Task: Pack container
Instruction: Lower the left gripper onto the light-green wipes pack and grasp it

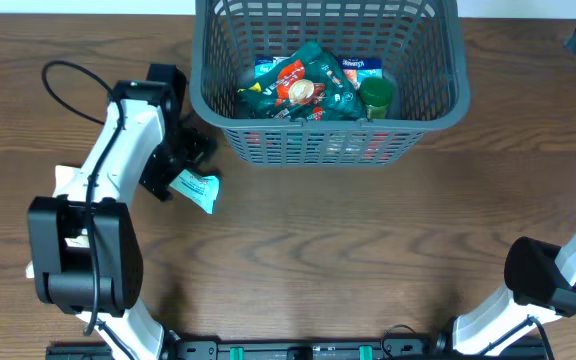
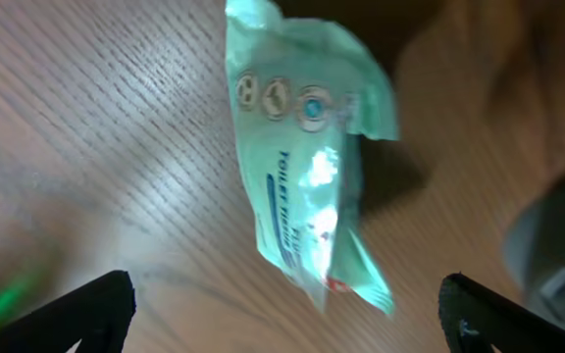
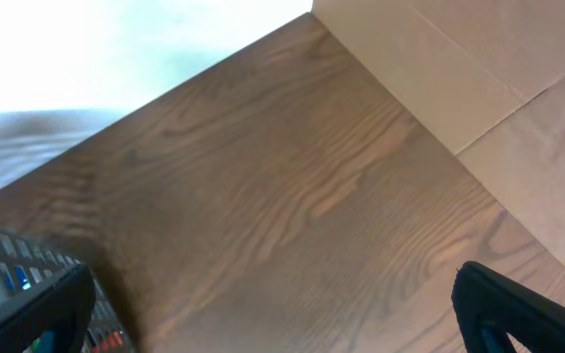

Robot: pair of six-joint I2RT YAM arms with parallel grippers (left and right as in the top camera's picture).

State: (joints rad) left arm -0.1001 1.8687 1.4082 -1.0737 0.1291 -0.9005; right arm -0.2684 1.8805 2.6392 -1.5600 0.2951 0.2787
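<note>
The fingers (image 2: 101, 306) of the left pincer (image 2: 287, 312) are cut off by the lower edge. Between them the packet (image 2: 307, 176) is blurred, its print only partly legible. Beside one finger of the right pincer (image 3: 273, 316), only a corner of the basket (image 3: 13, 257) is seen. Overhead, the right pincer is partly out of frame and the basket's far rim is cropped.

surface (image 1: 368, 250): brown wood grain, evenly lit | cardboard panel (image 3: 479, 78): tan, bordering the surface's edge | white backdrop (image 3: 86, 49): bright, overexposed
</note>
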